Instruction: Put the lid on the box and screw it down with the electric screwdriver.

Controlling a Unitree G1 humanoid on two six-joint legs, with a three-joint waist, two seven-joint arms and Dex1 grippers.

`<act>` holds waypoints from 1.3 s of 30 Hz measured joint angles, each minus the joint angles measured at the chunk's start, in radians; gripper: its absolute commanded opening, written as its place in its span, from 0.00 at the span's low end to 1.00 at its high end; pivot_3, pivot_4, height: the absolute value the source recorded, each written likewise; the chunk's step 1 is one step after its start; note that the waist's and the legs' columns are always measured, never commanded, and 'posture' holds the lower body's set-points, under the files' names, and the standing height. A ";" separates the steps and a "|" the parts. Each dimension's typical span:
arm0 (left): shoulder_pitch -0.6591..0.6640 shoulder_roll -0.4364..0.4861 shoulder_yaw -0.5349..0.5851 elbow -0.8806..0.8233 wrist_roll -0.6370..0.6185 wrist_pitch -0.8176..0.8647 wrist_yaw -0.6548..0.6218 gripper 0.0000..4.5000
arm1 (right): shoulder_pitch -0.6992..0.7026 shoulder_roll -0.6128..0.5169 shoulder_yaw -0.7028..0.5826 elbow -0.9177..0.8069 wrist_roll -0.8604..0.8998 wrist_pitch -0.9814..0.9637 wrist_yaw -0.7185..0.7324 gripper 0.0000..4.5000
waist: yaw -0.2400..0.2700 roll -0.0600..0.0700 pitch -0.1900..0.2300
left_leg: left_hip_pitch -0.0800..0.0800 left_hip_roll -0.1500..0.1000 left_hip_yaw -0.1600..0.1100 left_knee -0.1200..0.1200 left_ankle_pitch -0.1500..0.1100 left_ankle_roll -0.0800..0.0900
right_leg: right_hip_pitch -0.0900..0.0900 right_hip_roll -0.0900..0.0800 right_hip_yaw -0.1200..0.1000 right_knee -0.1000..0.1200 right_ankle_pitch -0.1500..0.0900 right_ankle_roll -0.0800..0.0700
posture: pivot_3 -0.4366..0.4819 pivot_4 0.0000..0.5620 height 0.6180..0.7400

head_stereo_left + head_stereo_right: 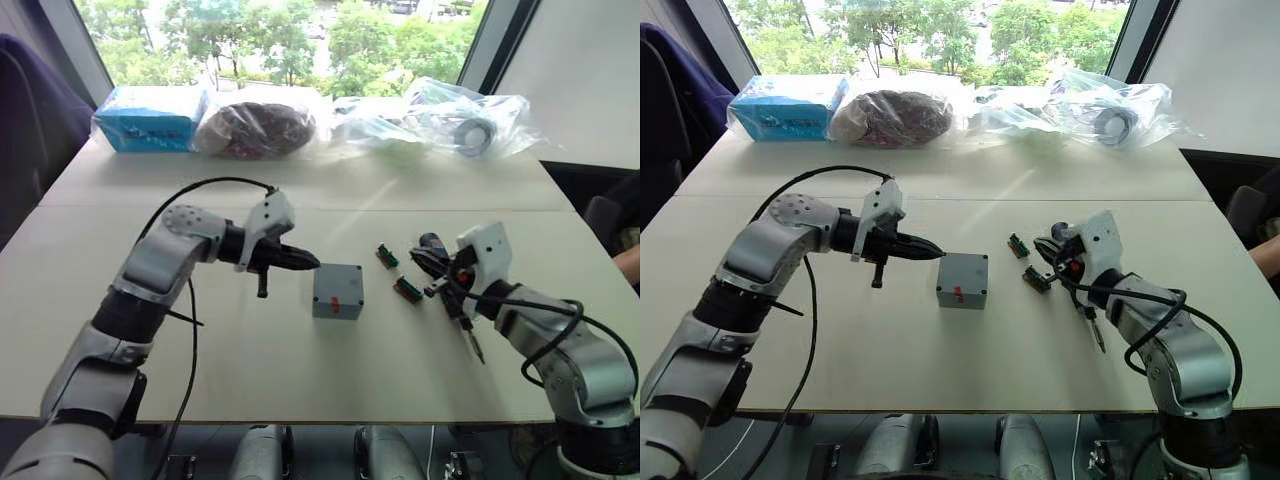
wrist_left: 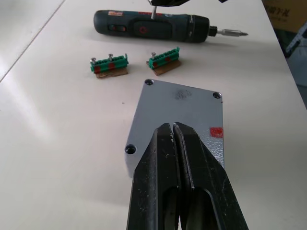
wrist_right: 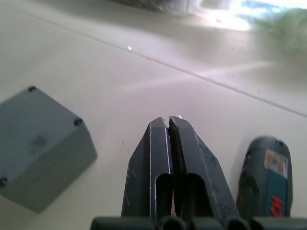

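Observation:
The grey box (image 1: 337,301) stands mid-table with a red mark on its near side. The lid (image 2: 178,111) lies flush on top of it, with a screw hole at each corner. My left gripper (image 1: 312,263) is shut and empty, its tips hovering at the box's upper left edge. To the right of the box the electric screwdriver (image 2: 153,26) lies flat on the table, dark with a red and blue label, its bit (image 1: 476,349) pointing toward the near edge. My right gripper (image 3: 168,122) is shut on a small screw, beside and just over the screwdriver's body (image 3: 266,177).
Two green connector blocks (image 1: 387,256) (image 1: 407,290) lie between the box and the screwdriver. Along the far edge sit a blue carton (image 1: 150,118), a bag of dark cable (image 1: 262,125) and clear plastic bags (image 1: 440,120). A seam (image 1: 400,209) crosses the tabletop.

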 measured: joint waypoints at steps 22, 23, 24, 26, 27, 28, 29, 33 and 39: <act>0.128 0.042 0.080 -0.145 -0.067 0.109 0.126 0.00 | -0.031 0.045 0.178 0.107 -0.065 -0.070 0.029 0.01 | 0.008 0.001 0.000 | 0.000 0.001 0.001 0.001 0.000 0.000 | 0.000 0.000 0.000 0.000 0.000 0.000 | 0.48 0.27 1.00; 0.128 0.040 0.080 -0.145 -0.068 0.109 0.126 0.00 | -0.031 0.045 0.179 0.110 -0.067 -0.072 0.031 0.01 | 0.008 0.001 0.000 | 0.000 0.001 0.001 0.001 0.000 0.000 | 0.000 0.000 0.000 0.000 0.000 0.000 | 0.48 0.27 1.00; 0.128 0.040 0.079 -0.145 -0.067 0.109 0.127 0.00 | -0.031 0.045 0.181 0.113 -0.072 -0.075 0.033 0.01 | 0.007 0.000 0.000 | 0.000 0.001 0.001 0.001 0.000 0.000 | 0.000 0.000 0.000 0.000 0.000 0.000 | 0.48 0.27 1.00; 0.128 0.039 0.079 -0.145 -0.067 0.108 0.127 0.00 | -0.031 0.045 0.186 0.120 -0.083 -0.078 0.037 0.01 | 0.007 0.000 0.000 | 0.000 0.001 0.001 0.001 0.000 0.000 | 0.000 0.000 0.000 0.000 0.000 0.000 | 0.48 0.27 1.00; 0.128 0.038 0.079 -0.145 -0.067 0.108 0.128 0.00 | -0.031 0.045 0.190 0.121 -0.084 -0.078 0.038 0.01 | 0.007 0.001 0.000 | 0.000 0.001 0.001 0.001 0.000 0.000 | 0.000 0.000 0.000 0.000 0.000 0.000 | 0.48 0.27 1.00; 0.128 0.038 0.079 -0.145 -0.067 0.108 0.128 0.00 | -0.031 0.045 0.192 0.121 -0.084 -0.078 0.039 0.01 | 0.007 0.000 0.000 | 0.000 0.001 0.001 0.001 0.000 0.000 | 0.000 0.000 0.000 0.000 0.000 0.000 | 0.48 0.27 1.00; 0.128 0.037 0.079 -0.145 -0.067 0.108 0.129 0.00 | -0.031 0.047 0.192 0.121 -0.085 -0.079 0.039 0.01 | 0.007 0.001 0.000 | 0.000 0.001 0.001 0.001 0.000 0.000 | 0.000 0.000 0.000 0.000 0.000 0.000 | 0.48 0.27 1.00; 0.129 0.035 0.079 -0.145 -0.067 0.106 0.130 0.00 | -0.031 0.051 0.193 0.121 -0.090 -0.079 0.039 0.01 | 0.007 0.001 0.000 | 0.000 0.001 0.001 0.001 0.000 0.000 | 0.000 0.000 0.000 0.000 0.000 0.000 | 0.48 0.27 1.00; 0.134 0.031 0.079 -0.145 -0.067 0.106 0.130 0.00 | -0.034 0.057 0.189 0.121 -0.089 -0.087 0.038 0.01 | 0.006 0.001 0.000 | 0.000 0.001 0.001 0.001 0.000 0.000 | 0.000 0.000 0.000 0.000 0.000 0.000 | 0.48 0.27 1.00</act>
